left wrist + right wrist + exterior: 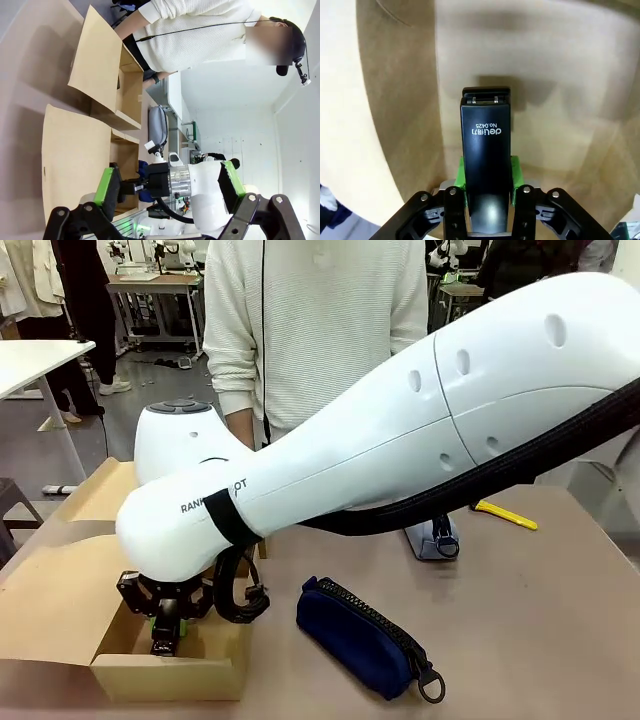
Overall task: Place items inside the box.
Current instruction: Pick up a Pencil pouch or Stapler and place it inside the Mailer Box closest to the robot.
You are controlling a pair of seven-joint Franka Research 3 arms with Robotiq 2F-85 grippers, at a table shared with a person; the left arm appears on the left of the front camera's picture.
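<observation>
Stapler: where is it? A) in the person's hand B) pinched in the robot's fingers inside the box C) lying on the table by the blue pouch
B: the right wrist view shows the stapler clamped between the green fingers, box walls around it.

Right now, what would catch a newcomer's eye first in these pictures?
The big white right arm stretches across the front view, down into the cardboard box at the table's near left. There its gripper is shut on a black stapler. A navy pouch lies on the table just right of the box.
</observation>
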